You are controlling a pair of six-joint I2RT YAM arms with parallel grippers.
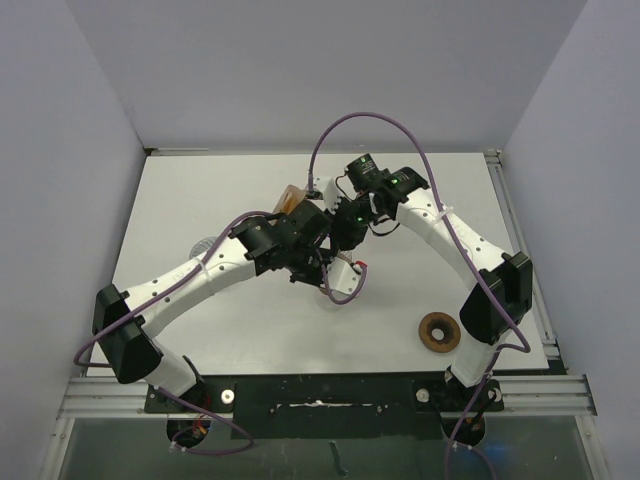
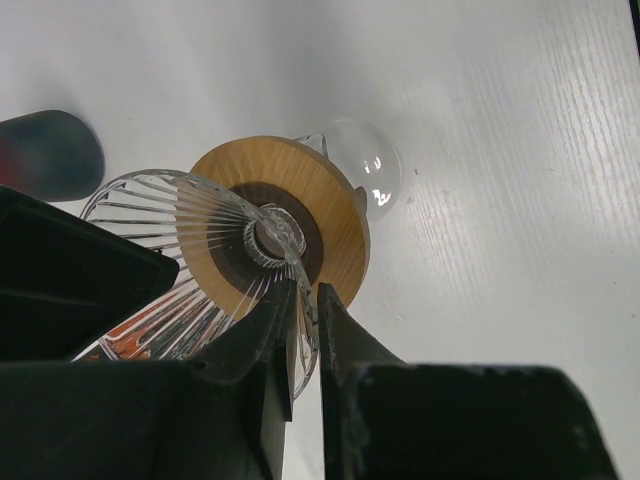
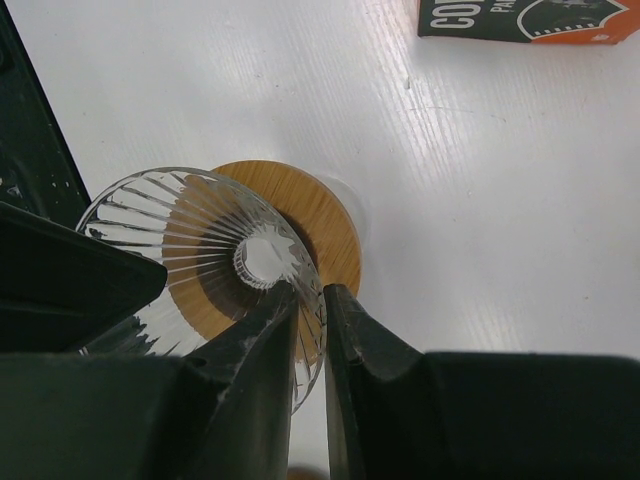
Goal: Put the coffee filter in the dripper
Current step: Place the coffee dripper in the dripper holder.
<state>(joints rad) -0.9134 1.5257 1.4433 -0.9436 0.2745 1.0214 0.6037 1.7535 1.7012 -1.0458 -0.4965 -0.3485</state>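
Observation:
The dripper is a clear ribbed glass cone with a round wooden collar, held up above the white table. My right gripper is shut on the cone's near rim, one finger inside and one outside. The left wrist view shows the same dripper, its glass handle on the far side. My left gripper is shut on the rim the same way. From above, both grippers, left and right, meet mid-table and hide the dripper. No loose coffee filter shows.
A dark green and orange printed box lies on the table beyond the dripper. A brown ring lies near the right arm's base. A tan thing shows behind the arms. A dark blurred cylinder stands left of the dripper.

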